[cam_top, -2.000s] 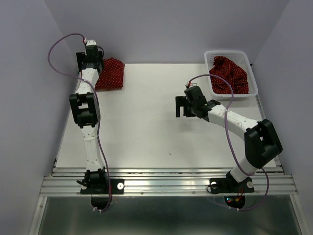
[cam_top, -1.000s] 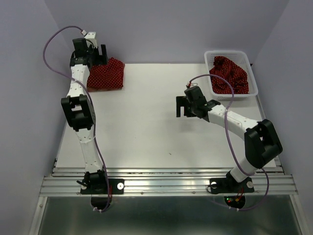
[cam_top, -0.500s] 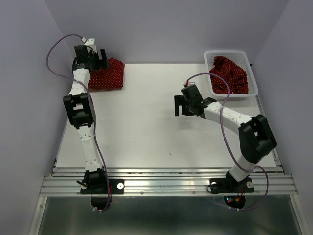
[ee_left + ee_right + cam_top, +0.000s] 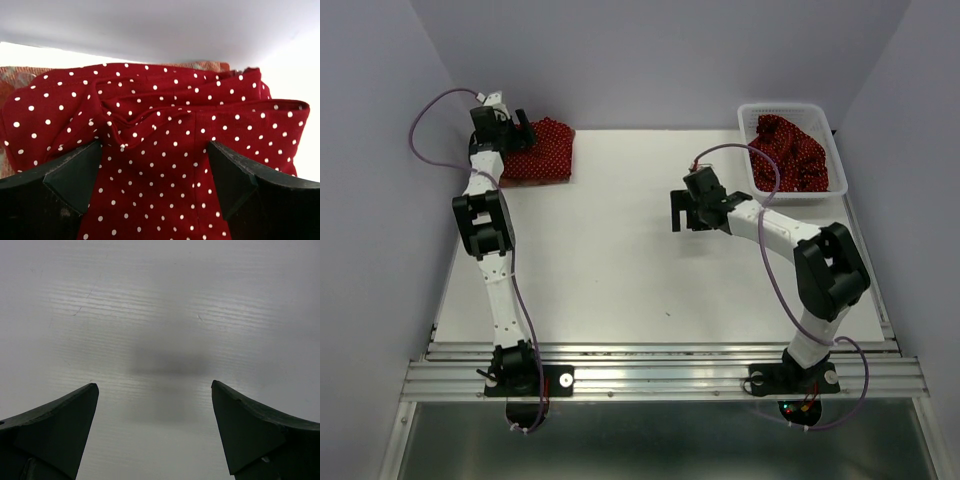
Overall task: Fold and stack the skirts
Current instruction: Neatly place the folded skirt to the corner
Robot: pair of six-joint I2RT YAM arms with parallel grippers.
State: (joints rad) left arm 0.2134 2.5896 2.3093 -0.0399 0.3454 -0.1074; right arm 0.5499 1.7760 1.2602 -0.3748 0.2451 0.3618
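As I log it: left gripper [image 4: 155, 150], jaws spread over the folded dotted skirt [image 4: 545, 152] at the far-left corner of the table [image 4: 620, 270], checked skirt [image 4: 17, 75] beneath; right gripper [image 4: 155, 390], jaws spread above that table; second dotted skirt [image 4: 788, 150] lies bunched in the basket [image 4: 790, 106].

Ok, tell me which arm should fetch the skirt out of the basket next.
Right. The right pincer, open, hovers over bare table beside the white mesh basket holding the crumpled dotted skirt. The left pincer is across the table, at the far left corner over the folded dotted skirt.
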